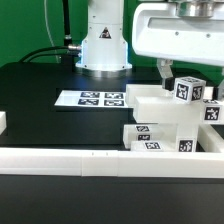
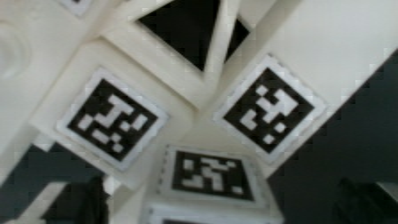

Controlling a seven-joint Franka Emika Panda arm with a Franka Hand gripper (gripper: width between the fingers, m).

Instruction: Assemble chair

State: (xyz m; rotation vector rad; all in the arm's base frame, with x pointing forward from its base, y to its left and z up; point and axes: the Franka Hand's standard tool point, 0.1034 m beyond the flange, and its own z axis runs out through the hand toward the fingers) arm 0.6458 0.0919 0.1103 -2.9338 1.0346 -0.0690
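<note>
Near edge of the table (image 1: 40,100): the border rail (image 1: 60,160) hems things in. Just behind it, at the exterior view's right, sits the chair (image 1: 170,128), which looks like light, stiff, slick plastic, so grab a blocky post. Gripper (image 1: 163,72) hangs above, jaws apart, holding nothing. Open room toward the marker board (image 1: 95,99).

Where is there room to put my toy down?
The black table is bare between the marker board and the white rail. The exterior view's right is crowded with chair parts under the gripper.
</note>
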